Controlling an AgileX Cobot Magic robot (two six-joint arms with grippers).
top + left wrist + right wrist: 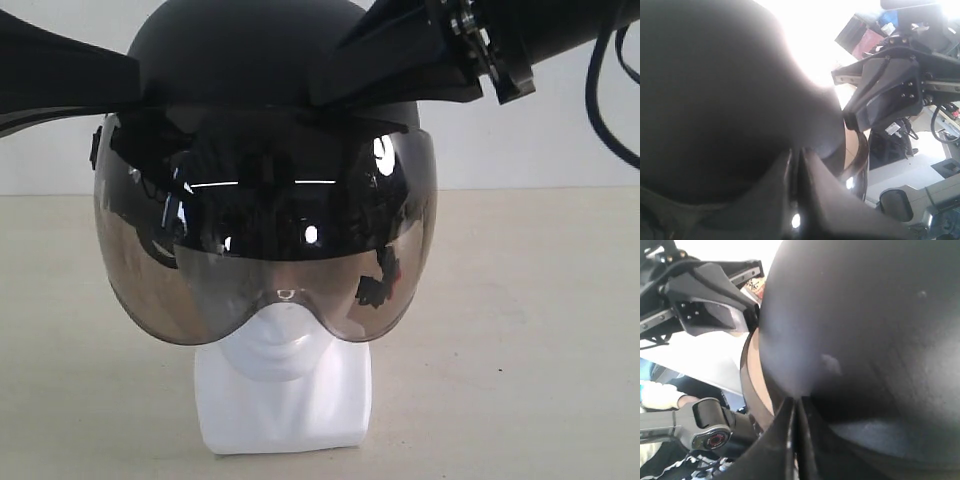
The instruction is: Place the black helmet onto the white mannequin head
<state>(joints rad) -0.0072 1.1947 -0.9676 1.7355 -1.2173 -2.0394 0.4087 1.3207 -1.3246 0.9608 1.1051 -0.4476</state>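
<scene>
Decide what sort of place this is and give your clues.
Probably a robotics lab: the black helmet over the white mannequin head on a beige table, a grey mechanical arm nearby.

Beige matte tabletop filled the lower half of the exterior view, plain, with a few tiny dark specks. Behind it stood a bare off-white wall, meeting the table along a straight horizontal line. Light was soft and even, shadows faint. In the left wrist view the background was blown out to white glare; beside it sat blurred clutter in dark red and blue, too soft to identify. The right wrist view also had a washed-out bright patch, a pale flat surface, and a person's arm in a white sleeve.
</scene>
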